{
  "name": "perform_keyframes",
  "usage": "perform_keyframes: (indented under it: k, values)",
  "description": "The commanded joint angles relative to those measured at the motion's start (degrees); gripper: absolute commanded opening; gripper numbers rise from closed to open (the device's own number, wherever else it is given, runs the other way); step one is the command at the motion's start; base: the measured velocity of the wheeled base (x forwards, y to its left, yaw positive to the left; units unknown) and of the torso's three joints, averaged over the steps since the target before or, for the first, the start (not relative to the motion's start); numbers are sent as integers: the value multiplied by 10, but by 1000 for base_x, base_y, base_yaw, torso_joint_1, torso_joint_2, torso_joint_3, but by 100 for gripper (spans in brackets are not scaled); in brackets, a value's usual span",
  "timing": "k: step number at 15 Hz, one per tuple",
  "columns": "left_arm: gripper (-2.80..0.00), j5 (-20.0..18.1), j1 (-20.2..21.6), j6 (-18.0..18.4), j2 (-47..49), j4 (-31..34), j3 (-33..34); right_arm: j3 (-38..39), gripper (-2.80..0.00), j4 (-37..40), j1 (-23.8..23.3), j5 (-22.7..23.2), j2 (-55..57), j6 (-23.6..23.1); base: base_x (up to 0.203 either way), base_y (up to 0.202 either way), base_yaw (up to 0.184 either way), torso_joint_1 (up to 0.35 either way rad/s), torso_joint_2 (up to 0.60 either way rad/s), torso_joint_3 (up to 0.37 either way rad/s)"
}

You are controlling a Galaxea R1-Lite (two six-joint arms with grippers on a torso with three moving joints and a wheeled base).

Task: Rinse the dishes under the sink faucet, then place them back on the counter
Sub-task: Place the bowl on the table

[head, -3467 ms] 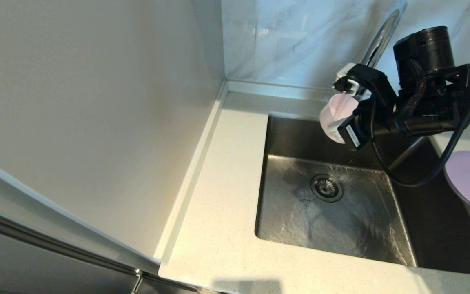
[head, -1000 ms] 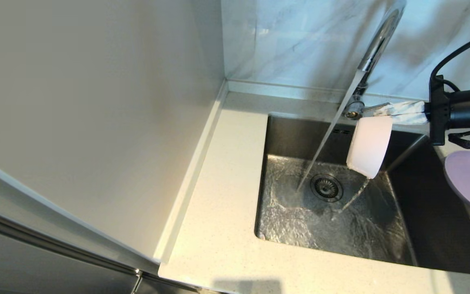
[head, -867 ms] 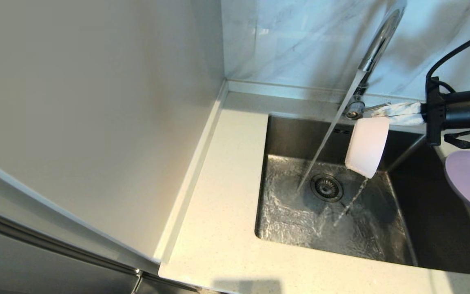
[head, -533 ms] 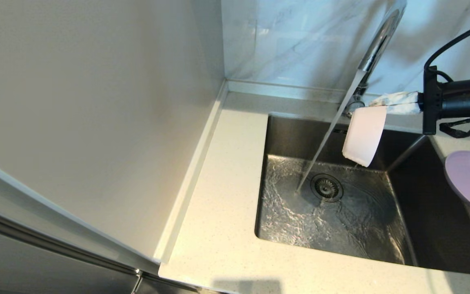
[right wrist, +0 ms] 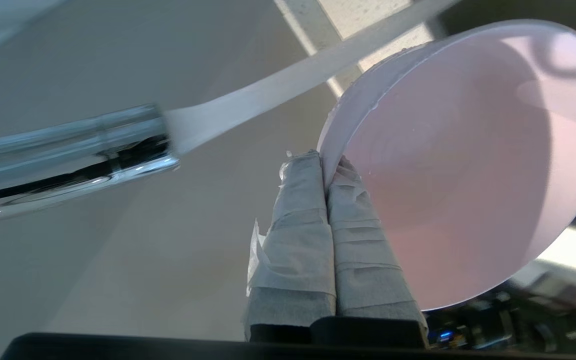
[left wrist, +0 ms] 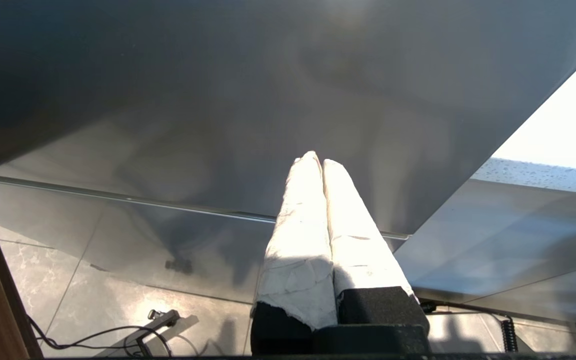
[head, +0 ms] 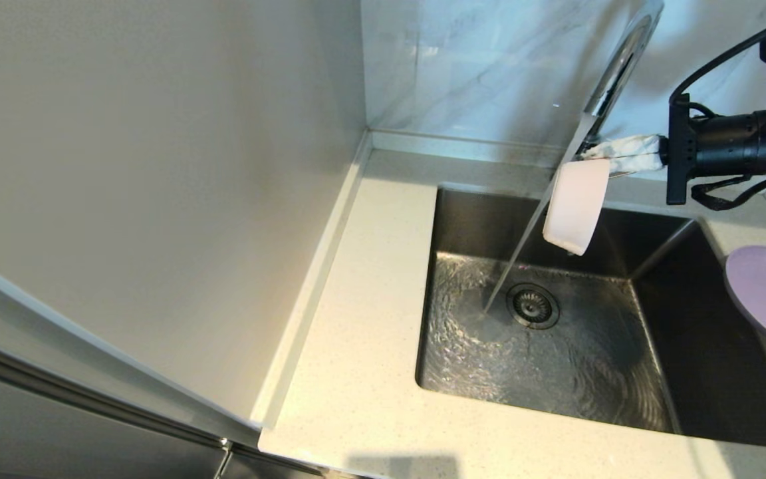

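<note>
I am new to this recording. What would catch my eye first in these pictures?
A water stream slants from the faucet into the sink. Beside it, the right gripper holds the pink bowl by its rim, tipped on edge. The lilac plate rests on the counter at right.

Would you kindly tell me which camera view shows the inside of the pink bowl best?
The right wrist view: the bowl faces that camera, its wet inside exposed, the right claw pinching its rim. The head view shows only its outer wall, tipped above the sink. The left wrist view misses it entirely.
</note>
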Motion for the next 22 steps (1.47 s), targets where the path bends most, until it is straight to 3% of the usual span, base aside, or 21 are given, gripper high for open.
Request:
perform_keyframes:
  k: [1, 5, 9, 11, 14, 18, 19, 22]
  values:
    - [-280, 0, 0, 0, 0, 0, 0, -9, -280, 1, 4, -4, 16, -25, 0, 0, 0, 0, 0, 0]
    - [-280, 0, 0, 0, 0, 0, 0, -15, -280, 3, -3, -34, 24, -36, 0, 0, 0, 0, 0, 0]
    - [-280, 0, 0, 0, 0, 0, 0, -14, -280, 6, -78, -33, 27, -49, 0, 0, 0, 0, 0, 0]
    - [-280, 0, 0, 0, 0, 0, 0, -15, -280, 10, -121, -31, 29, -88, 0, 0, 0, 0, 0, 0]
    - [-280, 0, 0, 0, 0, 0, 0, -9, -280, 57, -153, -31, 5, -226, 0, 0, 0, 0, 0, 0]
    - [-280, 0, 0, 0, 0, 0, 0, 72, -280, 94, -183, -40, -109, -530, 0, 0, 0, 0, 0, 0]
    - [-280, 0, 0, 0, 0, 0, 0, 99, -280, 99, -185, -56, -136, -591, 0, 0, 0, 0, 0, 0]
    - [-280, 0, 0, 0, 0, 0, 0, 193, -280, 130, -172, -142, -175, -705, 0, 0, 0, 0, 0, 0]
